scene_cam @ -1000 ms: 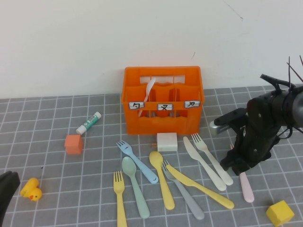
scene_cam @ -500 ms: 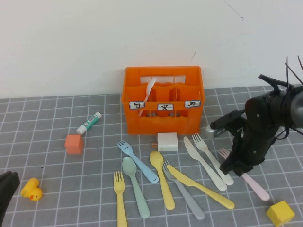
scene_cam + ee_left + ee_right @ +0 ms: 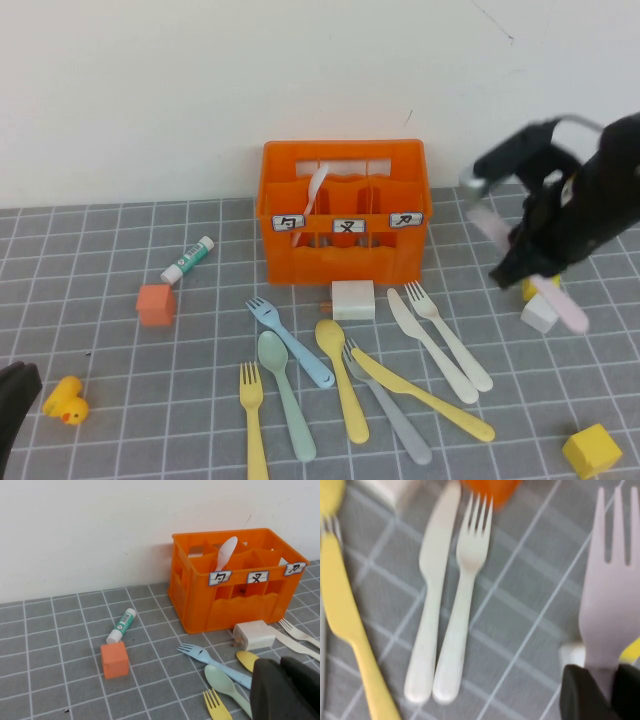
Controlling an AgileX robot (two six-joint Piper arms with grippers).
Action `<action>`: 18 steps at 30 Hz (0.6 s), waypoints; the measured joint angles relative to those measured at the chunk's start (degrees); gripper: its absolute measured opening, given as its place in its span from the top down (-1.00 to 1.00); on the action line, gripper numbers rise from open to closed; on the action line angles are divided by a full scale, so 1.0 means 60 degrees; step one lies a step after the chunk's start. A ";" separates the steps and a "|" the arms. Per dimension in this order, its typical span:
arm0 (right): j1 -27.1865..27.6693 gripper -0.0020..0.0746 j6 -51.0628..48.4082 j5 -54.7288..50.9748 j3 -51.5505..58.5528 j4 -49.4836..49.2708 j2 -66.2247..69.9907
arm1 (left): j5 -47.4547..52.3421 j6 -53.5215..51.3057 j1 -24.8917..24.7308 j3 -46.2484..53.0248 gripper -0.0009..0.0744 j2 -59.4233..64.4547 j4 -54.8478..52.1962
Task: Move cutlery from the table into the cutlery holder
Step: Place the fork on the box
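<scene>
My right gripper (image 3: pixel 522 262) hangs above the table to the right of the orange cutlery holder (image 3: pixel 345 262), shut on a pink fork (image 3: pixel 565 308) whose tines (image 3: pixel 610 580) stick out past the fingers (image 3: pixel 580 692). In the holder's left compartment stands a white spoon (image 3: pixel 318 188). On the table (image 3: pixel 120 360) in front lie a blue fork (image 3: pixel 290 340), mint spoon (image 3: pixel 285 390), yellow fork (image 3: pixel 253 420), yellow spoon (image 3: pixel 342 385), grey fork (image 3: pixel 390 415), yellow knife (image 3: pixel 425 395), cream knife (image 3: pixel 430 345) and cream fork (image 3: pixel 450 335). My left gripper (image 3: pixel 12 400) rests at the near left, shut and empty.
A white block (image 3: pixel 353 299) sits right against the holder's front. A glue stick (image 3: pixel 188 259), orange cube (image 3: pixel 156 304) and yellow duck (image 3: pixel 66 401) lie on the left. A yellow cube (image 3: pixel 590 449) and a small white block (image 3: pixel 538 314) are on the right.
My right gripper closed on the pink fork, lifted it off the table and carried it up and back, to the right of the holder. The left arm stayed put.
</scene>
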State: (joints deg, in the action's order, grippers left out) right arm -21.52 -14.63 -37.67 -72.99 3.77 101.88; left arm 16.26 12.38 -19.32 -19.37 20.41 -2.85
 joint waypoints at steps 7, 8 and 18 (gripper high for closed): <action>0.0000 0.65 -0.0759 0.2165 0.0000 -0.1162 -0.1339 | 0.0000 0.0000 0.0000 0.0000 0.98 0.0000 0.0000; 0.0000 0.65 -0.0775 0.2658 0.0000 -0.1417 -0.1431 | 0.0000 0.0000 0.0000 0.0000 0.98 0.0000 0.0000; -0.0646 0.65 -0.0810 0.6949 0.0044 -0.4054 -0.1196 | -0.0023 0.0000 0.0000 0.0000 0.98 0.0000 -0.0035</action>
State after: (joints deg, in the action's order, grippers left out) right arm -25.40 -19.49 4.02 -72.72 -20.56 94.71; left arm 16.12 12.38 -19.32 -19.37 20.41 -3.06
